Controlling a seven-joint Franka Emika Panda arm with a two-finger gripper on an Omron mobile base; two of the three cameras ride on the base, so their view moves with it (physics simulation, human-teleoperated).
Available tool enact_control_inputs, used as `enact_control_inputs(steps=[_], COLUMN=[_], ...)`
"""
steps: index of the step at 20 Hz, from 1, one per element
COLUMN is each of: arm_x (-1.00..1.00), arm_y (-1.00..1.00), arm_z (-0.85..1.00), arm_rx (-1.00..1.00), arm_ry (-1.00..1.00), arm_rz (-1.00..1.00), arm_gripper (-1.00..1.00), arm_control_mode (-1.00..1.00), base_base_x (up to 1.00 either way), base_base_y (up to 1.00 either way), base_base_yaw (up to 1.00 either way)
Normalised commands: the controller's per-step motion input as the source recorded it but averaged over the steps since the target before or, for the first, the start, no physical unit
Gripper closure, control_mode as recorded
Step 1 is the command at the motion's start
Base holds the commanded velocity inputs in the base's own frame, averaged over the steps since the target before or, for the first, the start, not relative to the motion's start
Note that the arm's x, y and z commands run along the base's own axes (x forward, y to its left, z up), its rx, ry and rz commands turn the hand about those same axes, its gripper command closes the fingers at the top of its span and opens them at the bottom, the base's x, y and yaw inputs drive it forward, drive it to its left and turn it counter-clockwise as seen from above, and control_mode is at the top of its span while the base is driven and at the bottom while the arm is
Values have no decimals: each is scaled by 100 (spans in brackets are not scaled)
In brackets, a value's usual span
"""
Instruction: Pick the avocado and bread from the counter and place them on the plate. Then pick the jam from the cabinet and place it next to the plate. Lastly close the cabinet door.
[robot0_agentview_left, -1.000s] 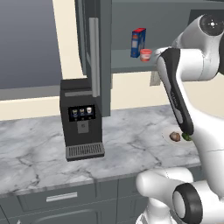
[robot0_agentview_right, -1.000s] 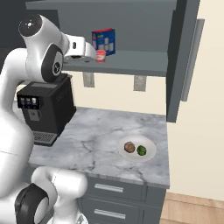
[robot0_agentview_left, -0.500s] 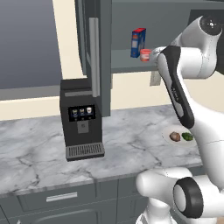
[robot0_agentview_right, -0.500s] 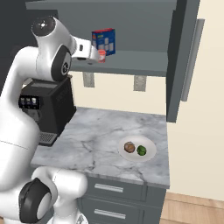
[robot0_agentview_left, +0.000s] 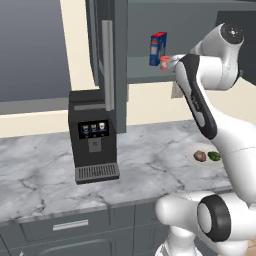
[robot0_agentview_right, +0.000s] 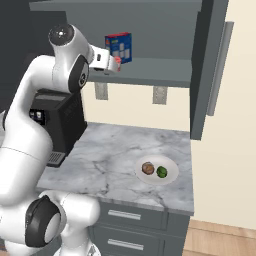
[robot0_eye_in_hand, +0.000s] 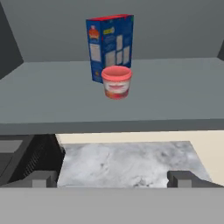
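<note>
Jam (robot0_eye_in_hand: 116, 82) on cabinet shelf (robot0_eye_in_hand: 175, 96) ahead of open hand (robot0_eye_in_hand: 113, 178); untouched

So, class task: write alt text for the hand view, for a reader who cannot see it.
A red jam jar stands on a grey cabinet shelf, just in front of a blue-and-red box. The open end effector is short of the shelf edge, with the marble counter below.
</note>
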Motion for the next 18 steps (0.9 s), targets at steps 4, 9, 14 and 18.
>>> enact_control_inputs(steps=[4, 9, 14, 18], arm_x=[42, 40, 34, 32], arm_y=[0, 0, 0, 0], arm_z=[0, -3, -4, -1], arm_rx=[0, 0, 0, 0], arm_ry=[0, 0, 0, 0], arm_rz=[0, 0, 0, 0], arm_gripper=[-100, -100, -100, -100], arm_control_mode=[-100, -100, -100, -100], base_base_x=[0, 0, 0, 0], base_base_y=[0, 0, 0, 0], base_base_yaw=[0, 0, 0, 0])
